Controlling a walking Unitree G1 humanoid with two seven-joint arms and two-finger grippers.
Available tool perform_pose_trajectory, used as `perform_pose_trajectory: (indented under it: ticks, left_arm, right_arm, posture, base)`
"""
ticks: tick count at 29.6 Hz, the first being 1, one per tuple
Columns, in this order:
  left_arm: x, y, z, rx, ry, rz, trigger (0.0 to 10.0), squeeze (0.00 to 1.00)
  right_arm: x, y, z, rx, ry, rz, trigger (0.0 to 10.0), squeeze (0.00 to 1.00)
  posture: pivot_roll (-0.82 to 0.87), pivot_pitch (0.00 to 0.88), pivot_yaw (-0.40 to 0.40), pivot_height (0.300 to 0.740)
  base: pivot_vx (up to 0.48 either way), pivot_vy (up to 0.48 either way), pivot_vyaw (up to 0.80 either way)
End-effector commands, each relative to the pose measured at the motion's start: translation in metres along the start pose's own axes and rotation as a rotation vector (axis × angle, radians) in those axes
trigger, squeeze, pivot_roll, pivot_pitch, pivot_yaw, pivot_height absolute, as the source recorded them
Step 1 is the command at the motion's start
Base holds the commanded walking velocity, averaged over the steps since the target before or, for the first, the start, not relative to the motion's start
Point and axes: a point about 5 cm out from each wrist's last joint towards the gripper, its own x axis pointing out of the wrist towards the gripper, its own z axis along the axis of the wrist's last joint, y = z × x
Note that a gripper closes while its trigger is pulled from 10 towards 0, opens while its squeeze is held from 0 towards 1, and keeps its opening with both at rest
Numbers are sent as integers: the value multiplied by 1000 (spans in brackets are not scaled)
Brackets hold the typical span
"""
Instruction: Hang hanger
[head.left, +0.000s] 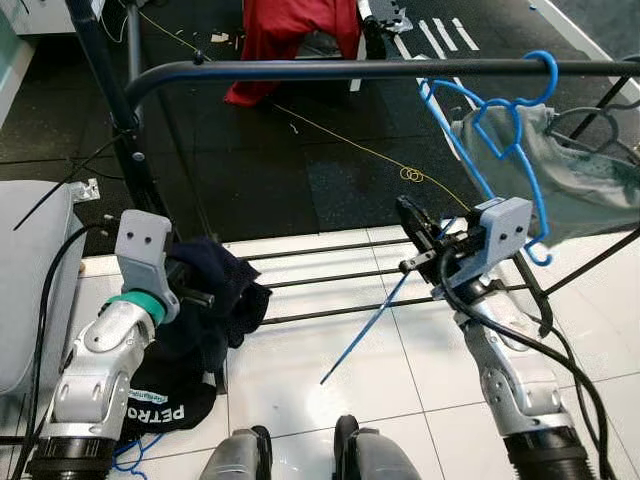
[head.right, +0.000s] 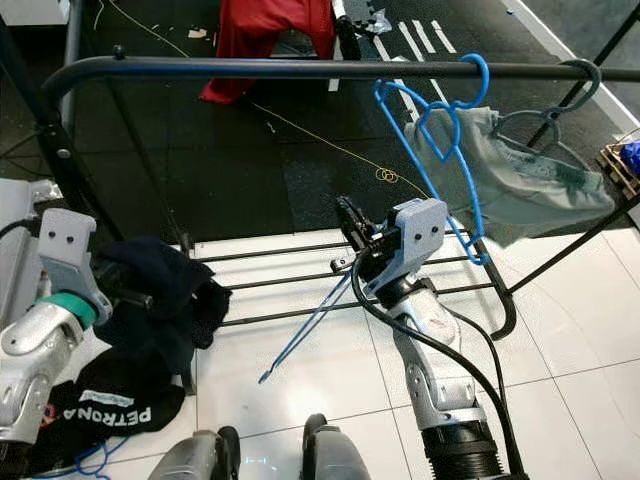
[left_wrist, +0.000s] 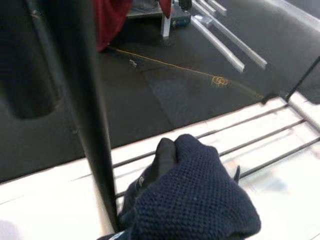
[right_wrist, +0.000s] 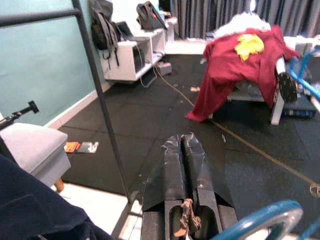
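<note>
Left eye view: the blue hanger (head.left: 500, 140) is up on the rail (head.left: 380, 69), a thin glossy wire frame with its round hook looped over the dark metal tube near the rail's right end. Its body hangs down from the hook and tilts, the long axis running from the hook down toward the tiled floor (head.left: 330, 350); one slim straight blue bar of a second hanger slants away from the right gripper, down and to the robot's left, ending low over the tiles. Just beside it on the rail sits a grey hanger (head.right: 560, 100) carrying a pale, crumpled grey-green garment (head.right: 520, 185).

The right gripper (head.left: 415, 225) is below the rail, next to the hanger's lower part. In the right wrist view its two long black fingers (right_wrist: 182, 160) lie pressed flat against each other, clamped together on the second blue hanger, and a curved piece of blue hanger crosses beside the wrist.

Over on the left, the left gripper (head.left: 195, 290) is buried in a dark navy knitted garment (head.left: 215, 295), coarse and nubbly in the left wrist view; whether those fingers grip it, I cannot tell. A black shirt with white lettering (head.left: 165, 405) lies bunched on the floor beneath.
</note>
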Motion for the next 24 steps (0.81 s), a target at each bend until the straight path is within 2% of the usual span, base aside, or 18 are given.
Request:
perform_pose_trajectory:
  ticks: [1,2,4,7,9,11,14,15,19,24]
  left_arm:
    - [-4,-1,8,-75,-71,29,10000,0]
    - [-4,-2,8,-109,-86,55,10000,0]
    - [-4,-2,8,-123,-91,73,10000,0]
    - [-3,-4,-2,-121,-36,112,10000,0]
    - [-2,-10,-13,-125,35,121,10000,0]
    - [-2,-14,-18,-129,66,115,10000,0]
    - [0,-20,-17,-152,65,106,10000,0]
    - [0,-23,-13,-167,22,86,10000,0]
    - [0,-24,-5,-153,-38,90,10000,0]
    - [3,-29,-7,-121,-19,57,10000,0]
  right_arm:
    - [-3,0,-11,-1,58,-11,10000,0]
    - [-3,1,-14,-10,73,-6,10000,0]
    - [-3,1,-15,-18,80,-4,10000,0]
    - [-3,3,-18,-31,83,5,10000,0]
    - [-3,4,-22,-92,93,-3,10000,0]
    - [-4,3,-26,-142,101,-18,10000,0]
    - [-9,-5,-30,-213,110,-122,10000,0]
    - [-11,-8,-31,-235,107,-154,10000,0]
    - [-15,-15,-31,-287,99,-223,10000,0]
    - [-15,-17,-34,-285,97,-251,10000,0]
  posture:
    - [-32,122,1,740]
    - [-31,119,1,740]
    - [-31,119,1,740]
    - [-27,106,-4,740]
    - [-22,95,-10,740]
    - [-22,94,-11,740]
    - [-12,90,-18,740]
    - [-4,86,-19,740]
    - [-6,85,-15,740]
    - [-19,88,-1,740]
  base:
    - [0,0,0]
    - [0,0,0]
    - [0,0,0]
    - [0,0,0]
    - [0,0,0]
    - [0,0,0]
    - [0,0,0]
    - [0,0,0]
    - [0,0,0]
    - [0,0,0]
